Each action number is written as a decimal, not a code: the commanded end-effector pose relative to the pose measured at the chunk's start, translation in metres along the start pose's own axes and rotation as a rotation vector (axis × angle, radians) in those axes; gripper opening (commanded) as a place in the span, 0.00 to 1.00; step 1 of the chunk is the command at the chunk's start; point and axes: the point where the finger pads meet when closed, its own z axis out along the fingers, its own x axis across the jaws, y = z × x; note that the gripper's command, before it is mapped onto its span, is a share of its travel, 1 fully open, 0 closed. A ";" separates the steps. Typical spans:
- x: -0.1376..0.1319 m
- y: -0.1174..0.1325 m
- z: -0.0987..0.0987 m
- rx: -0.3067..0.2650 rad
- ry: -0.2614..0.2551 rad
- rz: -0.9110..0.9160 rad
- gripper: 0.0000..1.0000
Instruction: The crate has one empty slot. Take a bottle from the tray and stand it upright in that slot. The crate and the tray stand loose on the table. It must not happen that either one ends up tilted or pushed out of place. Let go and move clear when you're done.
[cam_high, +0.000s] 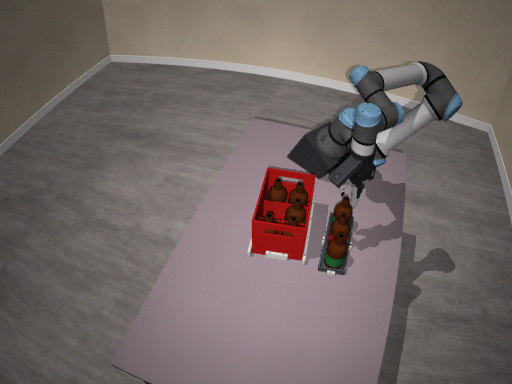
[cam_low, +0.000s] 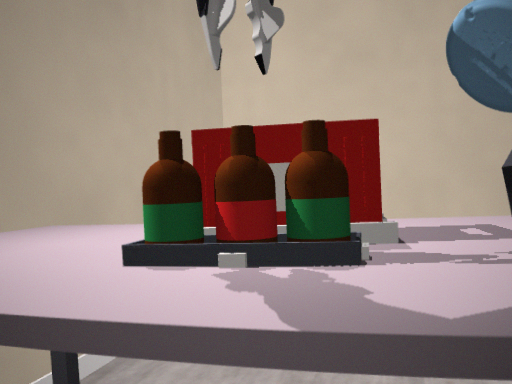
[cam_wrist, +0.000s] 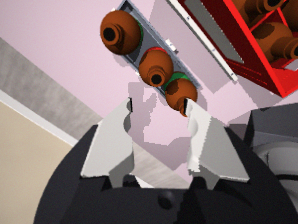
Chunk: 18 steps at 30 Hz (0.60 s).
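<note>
Three brown bottles stand upright in a row in the dark tray. In the exterior view they are a green-label bottle (cam_low: 172, 192), a red-label bottle (cam_low: 245, 190) and another green-label bottle (cam_low: 316, 185). The red crate (cam_high: 282, 215) stands just left of the tray with several brown bottles in it; I cannot tell which slot is empty. My gripper (cam_high: 353, 192) (cam_low: 239, 62) hangs open and empty above the tray's far end, well clear of the bottle necks. In the wrist view the fingertips sit beside the nearest bottle (cam_wrist: 180, 92).
The crate (cam_low: 285, 170) stands right behind the tray (cam_low: 242, 252) in the exterior view. White blocks lie at the crate's base (cam_high: 276, 255). The arm's dark base (cam_high: 315, 152) sits on the table's far edge behind the crate.
</note>
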 end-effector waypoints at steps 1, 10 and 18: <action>0.000 0.000 0.001 0.001 0.000 0.000 0.38; 0.000 0.000 0.007 0.001 0.000 0.000 0.38; 0.000 0.000 0.017 0.001 0.000 0.000 0.38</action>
